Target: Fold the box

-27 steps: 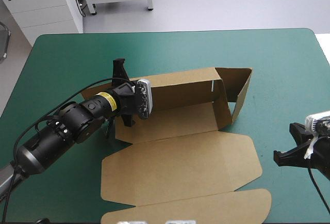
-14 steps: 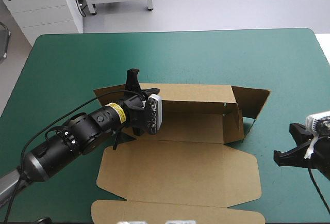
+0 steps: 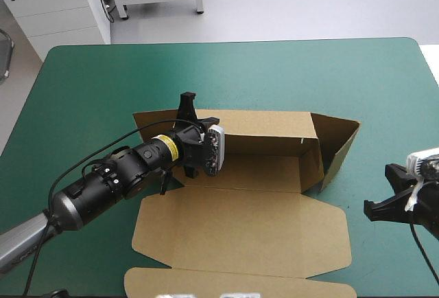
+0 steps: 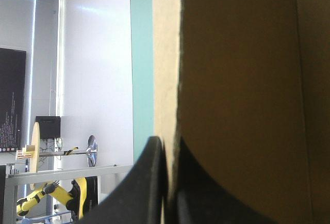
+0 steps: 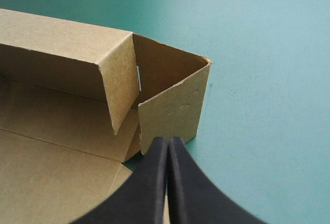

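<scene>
The brown box [image 3: 240, 222] lies in the middle of the table, its base and lid panels flat. Its far long wall [image 3: 264, 133] stands raised, and the right end flap [image 3: 339, 140] stands up at an angle. My left gripper [image 3: 186, 111] is shut on the left end of that wall. In the left wrist view the black fingers [image 4: 154, 182] pinch the board's edge [image 4: 170, 79]. My right gripper [image 3: 381, 198] hovers shut near the table's right edge, apart from the box. In the right wrist view its tips [image 5: 167, 141] point at the raised corner [image 5: 172, 105].
A strip of teal-green cover [image 3: 363, 174] separates the box's right end from my right gripper. The lid's rounded flap [image 3: 240, 285] reaches the table's near edge. The table's right edge [image 3: 429, 78] is close behind the right arm.
My left gripper has moved right with the wall in its grip. The box has swung round, so its raised wall now runs parallel to the far edge. The right arm has not moved.
</scene>
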`<state>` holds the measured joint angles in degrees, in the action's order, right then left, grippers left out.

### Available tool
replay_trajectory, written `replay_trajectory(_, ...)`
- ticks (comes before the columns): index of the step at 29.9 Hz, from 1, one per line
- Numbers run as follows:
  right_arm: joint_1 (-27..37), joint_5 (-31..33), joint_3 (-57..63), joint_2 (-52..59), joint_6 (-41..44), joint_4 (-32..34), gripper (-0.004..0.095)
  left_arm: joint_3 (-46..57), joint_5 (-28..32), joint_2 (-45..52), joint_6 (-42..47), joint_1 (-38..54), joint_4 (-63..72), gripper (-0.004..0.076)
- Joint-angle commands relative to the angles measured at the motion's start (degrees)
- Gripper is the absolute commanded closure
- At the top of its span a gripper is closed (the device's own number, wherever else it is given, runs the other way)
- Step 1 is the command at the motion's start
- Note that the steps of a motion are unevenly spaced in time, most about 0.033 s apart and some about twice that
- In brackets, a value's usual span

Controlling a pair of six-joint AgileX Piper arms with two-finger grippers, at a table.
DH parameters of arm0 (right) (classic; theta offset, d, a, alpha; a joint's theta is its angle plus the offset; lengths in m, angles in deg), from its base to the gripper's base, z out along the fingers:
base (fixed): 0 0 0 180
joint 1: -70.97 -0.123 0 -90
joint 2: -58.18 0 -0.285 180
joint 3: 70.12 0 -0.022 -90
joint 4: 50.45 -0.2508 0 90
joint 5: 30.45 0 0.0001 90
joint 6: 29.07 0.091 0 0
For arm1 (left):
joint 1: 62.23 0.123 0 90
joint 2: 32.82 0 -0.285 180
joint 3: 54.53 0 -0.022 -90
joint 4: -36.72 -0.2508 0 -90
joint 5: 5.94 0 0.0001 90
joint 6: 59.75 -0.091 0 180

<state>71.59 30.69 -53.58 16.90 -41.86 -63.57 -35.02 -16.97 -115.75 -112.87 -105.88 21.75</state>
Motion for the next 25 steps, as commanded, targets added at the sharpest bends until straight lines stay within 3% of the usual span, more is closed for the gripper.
replay_trajectory(1,0.3,-3.48,-1.85,-0.43,-0.13,-0.7,0.0923,-1.51,2.32,0.74,1.24,-0.45,0.86,0.0731)
replay_trajectory(20,0.3,-5.26,-3.48,-2.58,0.88,-1.54,0.092,-0.08,2.73,0.61,4.28,3.43,-3.3,0.0731)
replay_trajectory(25,0.3,-4.76,-8.74,-6.86,0.97,-1.54,0.0868,1.92,4.48,0.61,4.64,3.43,-3.3,0.0731)
